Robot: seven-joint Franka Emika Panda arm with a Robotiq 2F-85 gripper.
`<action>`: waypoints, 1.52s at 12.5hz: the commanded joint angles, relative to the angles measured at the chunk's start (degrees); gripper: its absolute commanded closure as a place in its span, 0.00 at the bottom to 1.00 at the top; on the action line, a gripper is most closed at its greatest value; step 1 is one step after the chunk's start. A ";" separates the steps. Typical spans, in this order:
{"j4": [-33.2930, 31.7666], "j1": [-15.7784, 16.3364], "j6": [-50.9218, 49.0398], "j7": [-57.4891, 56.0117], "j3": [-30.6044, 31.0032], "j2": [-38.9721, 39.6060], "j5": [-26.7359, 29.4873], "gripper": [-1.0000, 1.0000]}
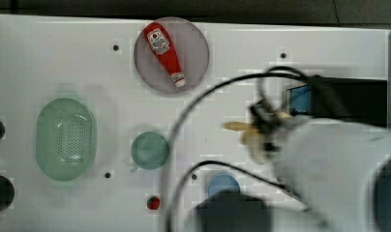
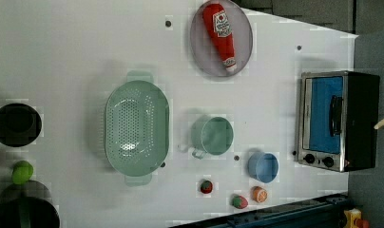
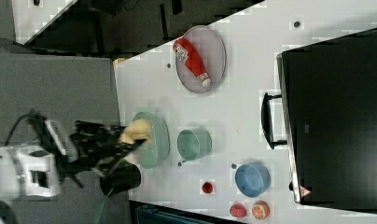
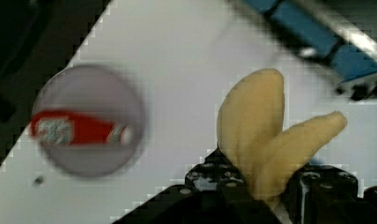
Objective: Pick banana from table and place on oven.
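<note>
Clearly aloft, the black gripper (image 4: 252, 186) has its jaws clenched on the pale yellow, partly peeled toy banana (image 4: 261, 135), above the white counter (image 1: 63, 58).

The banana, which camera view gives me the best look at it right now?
The wrist view: the banana is large and close there, its peel flaps splayed above the hand that grips it. The right view shows it small at the hand's tip. The top view shows it blurred beside the arm. The left view shows a pale tip at the left view's right edge.
</note>
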 commanded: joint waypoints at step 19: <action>3.37 -2.03 18.03 -46.66 -21.61 22.61 -0.53 0.00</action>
